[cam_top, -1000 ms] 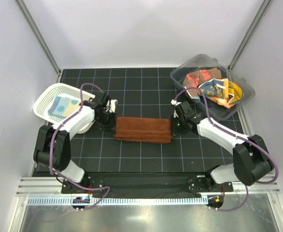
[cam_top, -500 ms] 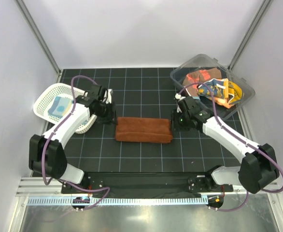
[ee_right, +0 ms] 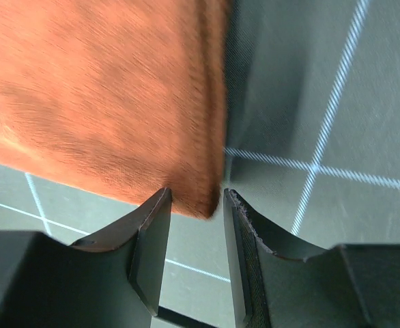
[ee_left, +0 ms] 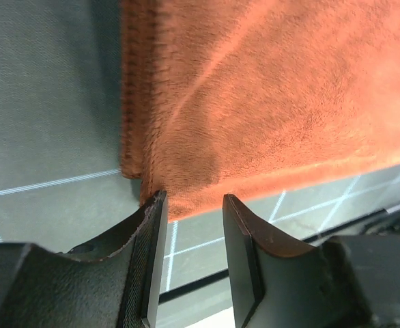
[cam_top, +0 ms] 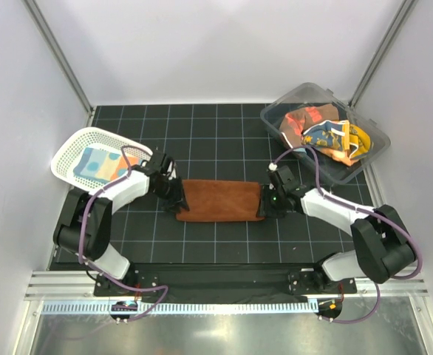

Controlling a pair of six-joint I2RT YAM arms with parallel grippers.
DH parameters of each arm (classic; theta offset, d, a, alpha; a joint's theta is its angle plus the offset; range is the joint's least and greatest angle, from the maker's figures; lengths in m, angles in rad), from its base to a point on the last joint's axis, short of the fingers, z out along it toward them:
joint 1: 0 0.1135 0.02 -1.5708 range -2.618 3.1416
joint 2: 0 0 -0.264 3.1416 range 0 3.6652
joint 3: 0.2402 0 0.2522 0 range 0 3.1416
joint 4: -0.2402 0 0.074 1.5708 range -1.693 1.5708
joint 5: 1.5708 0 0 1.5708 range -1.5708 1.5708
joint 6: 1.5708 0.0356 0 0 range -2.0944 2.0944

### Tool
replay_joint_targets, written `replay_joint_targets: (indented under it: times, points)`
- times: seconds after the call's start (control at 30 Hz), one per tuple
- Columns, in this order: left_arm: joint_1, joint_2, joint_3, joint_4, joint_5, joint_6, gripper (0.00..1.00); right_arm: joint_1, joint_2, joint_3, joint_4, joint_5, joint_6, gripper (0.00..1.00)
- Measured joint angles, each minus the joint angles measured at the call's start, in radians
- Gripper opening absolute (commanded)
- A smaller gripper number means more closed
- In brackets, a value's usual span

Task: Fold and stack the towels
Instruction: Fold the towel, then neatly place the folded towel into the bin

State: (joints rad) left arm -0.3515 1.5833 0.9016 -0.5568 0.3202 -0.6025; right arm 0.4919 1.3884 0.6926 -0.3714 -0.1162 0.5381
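A rust-brown towel [cam_top: 220, 201] lies folded in a long strip on the black grid mat. My left gripper [cam_top: 178, 205] is low at its near left corner, my right gripper [cam_top: 265, 205] at its near right corner. In the left wrist view the towel [ee_left: 268, 96] fills the top, and its corner edge sits just at the tips of the open gripper [ee_left: 193, 205]. In the right wrist view the towel [ee_right: 97, 96] has its corner between the tips of the open gripper [ee_right: 196, 201]. Neither is closed on the cloth.
A white mesh basket [cam_top: 65, 151] at the left holds a folded blue and yellow spotted towel [cam_top: 98, 164]. A clear plastic bin [cam_top: 305, 92] at the back right holds several crumpled orange, red and blue towels [cam_top: 324, 133]. White walls enclose the mat.
Both grippers have come down and toward me, from the towel's ends to its near corners. The towel's near part has lost its ridge and lies smooth.
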Motion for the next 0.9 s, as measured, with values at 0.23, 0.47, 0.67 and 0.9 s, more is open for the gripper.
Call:
replay_joint_targets:
  times: [0.23, 0.47, 0.67, 0.9]
  points:
    - [-0.001, -0.028, 0.077, -0.063, -0.134, -0.015, 0.51, 0.000, -0.125, 0.002, -0.021, 0.009, 0.027, 0.45]
    - [-0.001, -0.044, 0.137, -0.065, -0.189, -0.001, 0.54, 0.000, -0.132, 0.037, 0.029, 0.006, 0.042, 0.44]
    - [-0.001, 0.058, 0.140, -0.063, -0.190, 0.028, 0.46, 0.001, -0.082, -0.019, 0.095, 0.006, 0.062, 0.43]
    - [-0.001, 0.114, 0.169, -0.076, -0.232, 0.063, 0.17, 0.005, -0.106, -0.151, 0.126, 0.018, 0.107, 0.43]
